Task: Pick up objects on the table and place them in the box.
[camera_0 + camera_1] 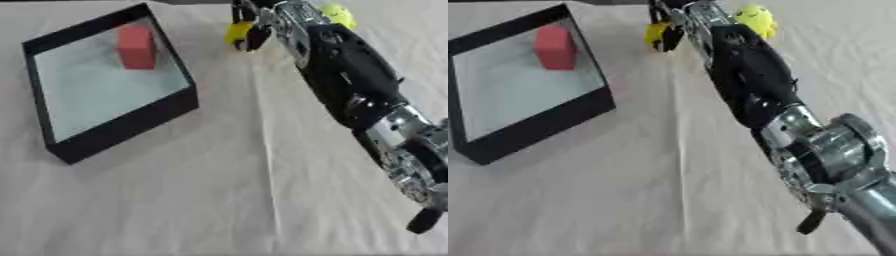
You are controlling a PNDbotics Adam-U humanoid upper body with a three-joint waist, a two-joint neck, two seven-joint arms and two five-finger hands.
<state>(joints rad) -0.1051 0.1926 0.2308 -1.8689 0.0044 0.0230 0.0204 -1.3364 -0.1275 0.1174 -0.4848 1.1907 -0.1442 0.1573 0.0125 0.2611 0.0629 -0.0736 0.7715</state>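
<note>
Right robot hand reached to the far edge of the cloth-covered surface, fingers curled round a yellow object (shape unclear), second yellow object beside the arm, red block inside the black box.

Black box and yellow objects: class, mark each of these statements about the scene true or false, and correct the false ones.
1. A red block lies inside the black box. True.
2. The box sits on the robot's right side of the table. False: it sits on the left.
3. The right hand is reaching at the far edge of the table beside a yellow object. True.
4. The left hand is holding the red block. False: no left hand shows in either view.
5. A second yellow object lies on the cloth near the right arm. True.
</note>
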